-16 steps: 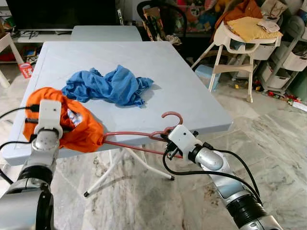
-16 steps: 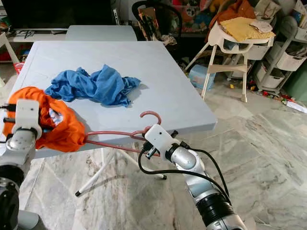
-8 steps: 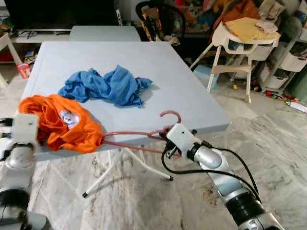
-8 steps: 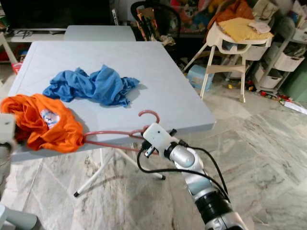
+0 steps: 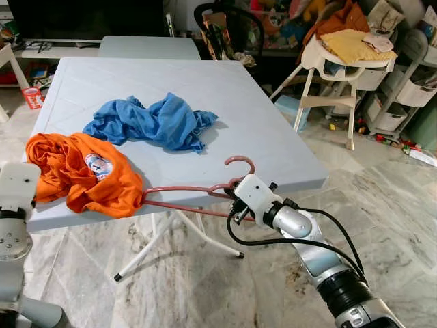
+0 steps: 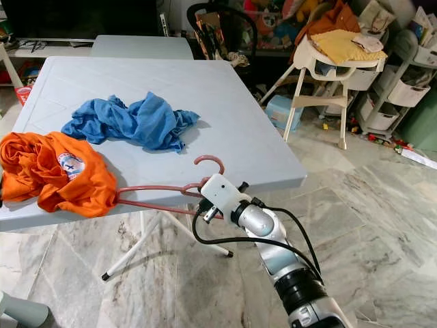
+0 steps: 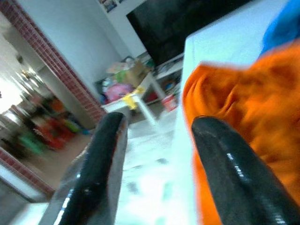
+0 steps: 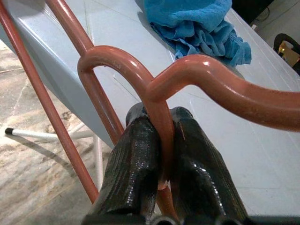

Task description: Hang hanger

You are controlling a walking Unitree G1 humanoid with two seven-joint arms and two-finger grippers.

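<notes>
A pinkish-red hanger (image 5: 188, 198) hangs off the front edge of the pale blue table (image 5: 273, 130), hook (image 5: 239, 164) pointing up. Its left end is tucked into an orange shirt (image 5: 82, 174) lying bunched on the table's front left corner. My right gripper (image 5: 235, 206) is shut on the hanger's neck just below the hook; in the right wrist view both black fingers (image 8: 136, 173) clamp the twisted neck (image 8: 159, 117). My left gripper (image 7: 154, 154) is open, off the table's left edge, with the orange shirt (image 7: 248, 108) beyond its fingers. A blue garment (image 5: 153, 123) lies crumpled mid-table.
A white high chair (image 5: 348, 58) with yellow and orange cloths stands at the back right, beside storage bins (image 5: 416, 85). A second small table (image 5: 150, 46) and a dark TV sit behind. The table's white legs (image 5: 174, 239) cross underneath. Marble floor spreads to the right.
My left gripper has let go of the orange shirt and drawn back left, off the table. The shirt now lies loose on the corner. The right gripper still holds the hanger.
</notes>
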